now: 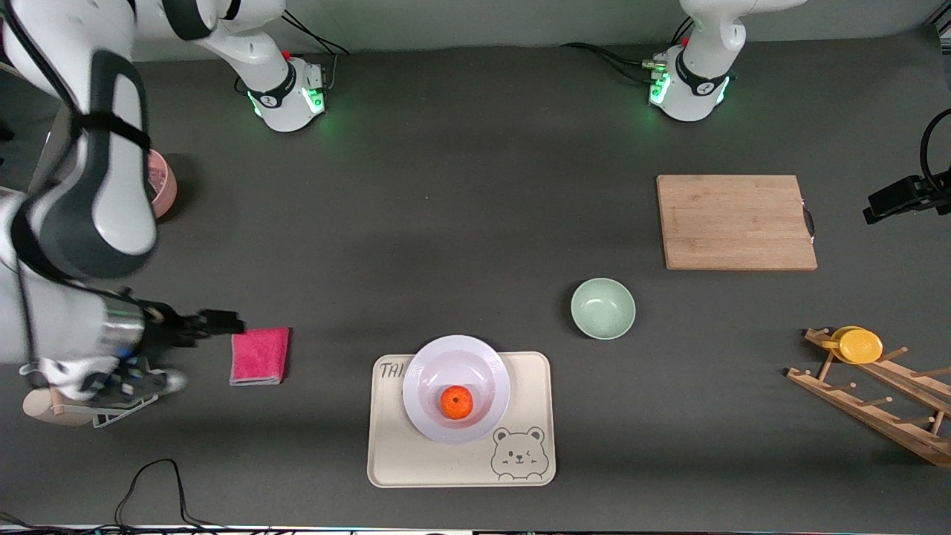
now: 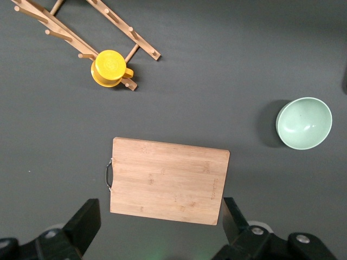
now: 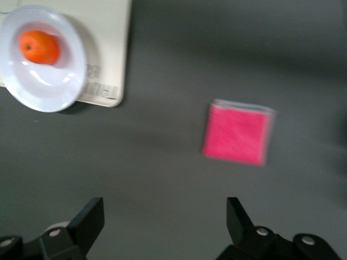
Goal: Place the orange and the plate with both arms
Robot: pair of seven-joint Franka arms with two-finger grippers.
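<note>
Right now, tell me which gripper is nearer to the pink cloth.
Right. The right gripper hangs open close beside the pink cloth, toward the right arm's end of the table. The left gripper is open over the cutting board, toward the left arm's end.

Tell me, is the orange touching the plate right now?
Touching. The front view shows the orange resting in the plate's well; the right wrist view agrees.
</note>
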